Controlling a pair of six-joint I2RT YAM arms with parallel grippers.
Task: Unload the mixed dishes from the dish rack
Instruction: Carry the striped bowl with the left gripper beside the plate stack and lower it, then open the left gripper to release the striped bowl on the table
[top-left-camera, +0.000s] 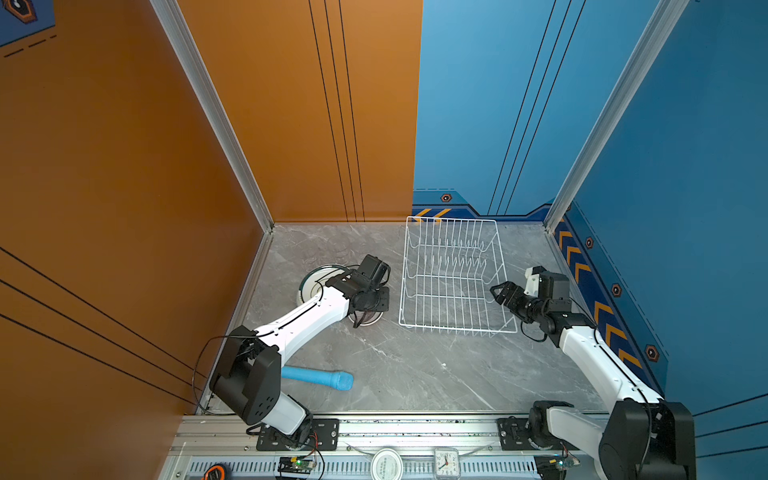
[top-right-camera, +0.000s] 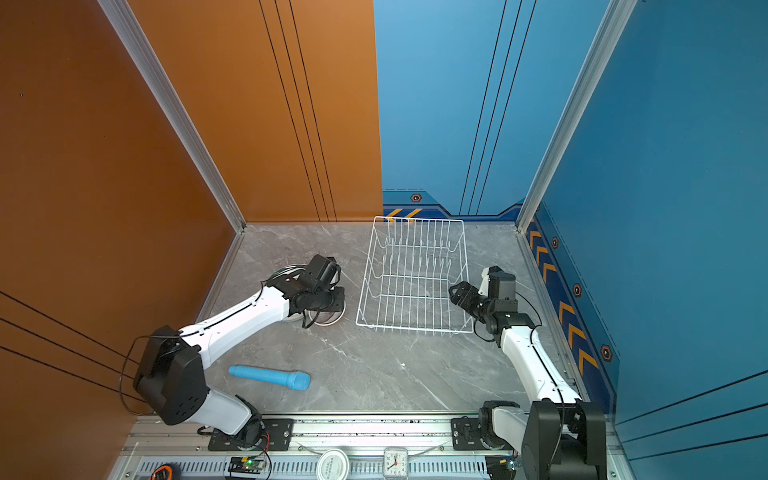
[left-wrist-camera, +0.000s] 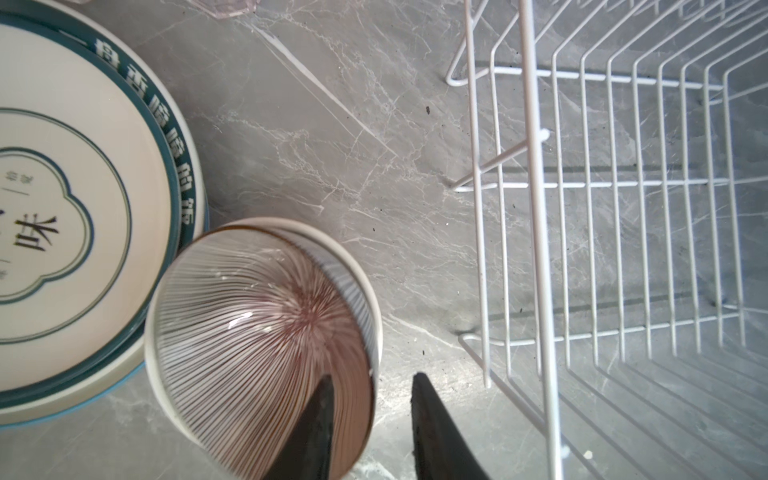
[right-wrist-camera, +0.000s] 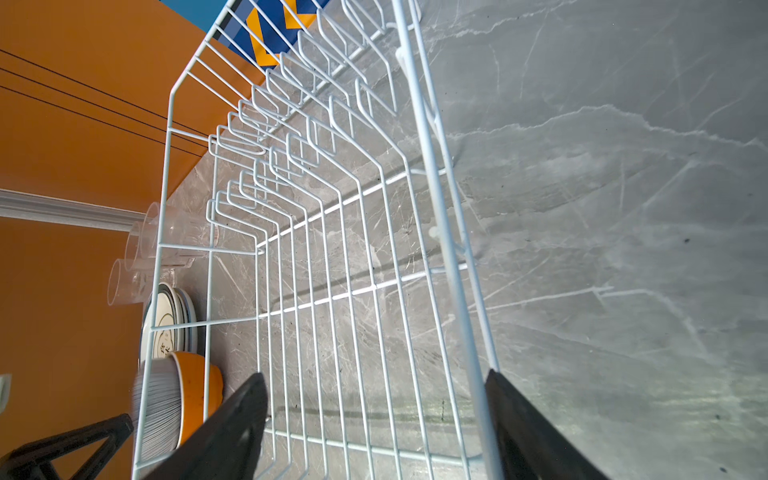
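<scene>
The white wire dish rack (top-left-camera: 453, 274) (top-right-camera: 413, 274) stands empty at the back right. To its left on the table lies a stack of dark-rimmed plates (top-left-camera: 311, 282) (left-wrist-camera: 83, 208). The grey-striped bowl (left-wrist-camera: 257, 332) (top-left-camera: 374, 320) stands beside them, nested in the orange bowl (right-wrist-camera: 195, 399). My left gripper (left-wrist-camera: 374, 382) (top-left-camera: 368, 313) is open over the striped bowl, one finger inside its rim and one outside. Clear glass tumblers (right-wrist-camera: 141, 249) stand beyond the plates. My right gripper (right-wrist-camera: 374, 415) (top-left-camera: 498, 293) is open astride the rack's right rim wire (right-wrist-camera: 440, 232).
A light-blue cylinder (top-left-camera: 318, 378) (top-right-camera: 270, 377) lies on the grey marble table near the left arm's base. An orange wall bounds the left side and a blue wall the right. A small clock (top-left-camera: 446, 461) sits on the front rail.
</scene>
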